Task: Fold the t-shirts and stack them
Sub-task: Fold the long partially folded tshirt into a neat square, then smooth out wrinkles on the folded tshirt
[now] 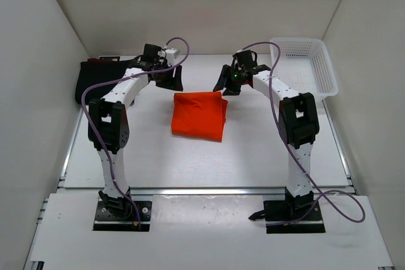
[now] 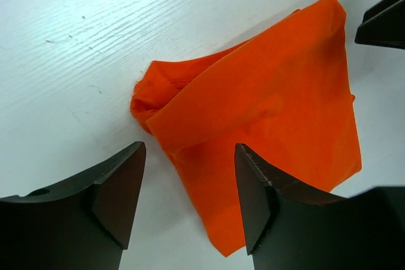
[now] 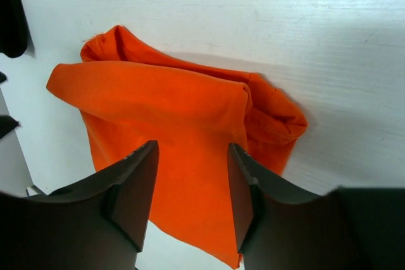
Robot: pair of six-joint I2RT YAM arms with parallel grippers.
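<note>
The folded orange t-shirt is lying around the middle of the bench. The left gripper and right gripper are hovering above its far corners, fingers apart, gripping nothing, with cloth showing below each gap.

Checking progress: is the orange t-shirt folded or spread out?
Folded: the orange t-shirt lies as a compact rectangle, and both wrist views show one layer doubled over another.
</note>
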